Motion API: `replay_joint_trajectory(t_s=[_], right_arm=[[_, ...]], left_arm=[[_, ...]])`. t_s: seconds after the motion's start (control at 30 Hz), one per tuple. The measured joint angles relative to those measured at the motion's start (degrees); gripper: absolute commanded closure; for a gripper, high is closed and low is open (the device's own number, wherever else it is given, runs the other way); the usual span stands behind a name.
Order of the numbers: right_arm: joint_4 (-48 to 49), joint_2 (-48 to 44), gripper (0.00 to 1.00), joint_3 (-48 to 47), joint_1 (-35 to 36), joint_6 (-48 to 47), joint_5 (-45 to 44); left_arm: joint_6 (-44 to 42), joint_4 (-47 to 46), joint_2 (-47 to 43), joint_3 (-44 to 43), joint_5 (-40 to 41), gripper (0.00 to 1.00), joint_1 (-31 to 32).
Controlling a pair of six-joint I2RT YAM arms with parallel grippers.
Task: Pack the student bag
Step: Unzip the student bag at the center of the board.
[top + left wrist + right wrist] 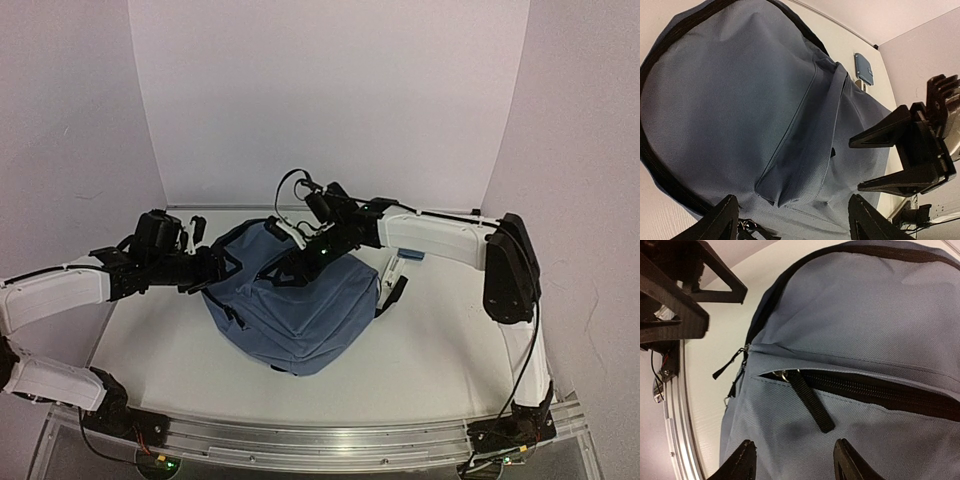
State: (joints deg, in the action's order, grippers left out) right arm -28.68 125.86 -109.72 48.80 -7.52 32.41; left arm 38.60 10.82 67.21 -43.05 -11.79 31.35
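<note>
The slate-blue student bag (290, 310) lies in the middle of the table. It fills the left wrist view (740, 100) and the right wrist view (865, 315). My left gripper (215, 268) is open at the bag's left side, its jaws spread over the fabric (795, 222). My right gripper (300, 262) is open above the bag's top, just short of the front pocket's black zip pull tab (810, 402), with its jaws either side of bare fabric (795, 462). Neither gripper holds anything. Another zip pull (730, 365) hangs at the bag's side seam.
A small blue flat object (864, 69) lies on the table beyond the bag, also in the top view (410, 258). A black strap (392, 295) sticks out at the bag's right. An aluminium rail (320, 435) runs along the near table edge. White walls enclose the table.
</note>
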Motion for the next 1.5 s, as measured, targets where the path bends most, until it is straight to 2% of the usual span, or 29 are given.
replay_joint_trajectory(t_s=[0.33,0.43,0.6,0.87,1.23,1.37,1.5], right_arm=[[-0.19,5.03,0.46,-4.12,0.77,-5.05,-3.03],[-0.03,5.42,0.50,-4.41,1.24,-6.69,-3.91],[-0.02,6.30,0.63,-5.60,2.60,-9.42,-5.80],[0.34,7.33,0.99,-6.76,3.50,-11.67,-7.24],[0.30,7.33,1.00,-6.85,3.64,-11.72,-9.33],[0.32,7.33,1.00,-6.85,3.79,-11.33,-10.47],[0.34,7.30,1.00,-6.85,3.84,-10.52,-10.95]], left_arm=[[0.89,0.04,-0.56,1.38,-0.04,0.24,0.00],[0.99,-0.10,-0.84,1.72,-0.04,0.24,0.00],[1.46,-0.33,-0.90,1.94,0.02,0.24,0.00],[1.96,-0.94,-1.87,3.23,-0.67,0.25,0.00],[-0.60,-3.40,1.03,4.06,-4.13,0.25,1.72],[-1.87,-3.68,4.91,3.64,-4.07,0.32,2.25],[-3.01,-4.53,7.85,3.63,-3.64,0.52,2.25]])
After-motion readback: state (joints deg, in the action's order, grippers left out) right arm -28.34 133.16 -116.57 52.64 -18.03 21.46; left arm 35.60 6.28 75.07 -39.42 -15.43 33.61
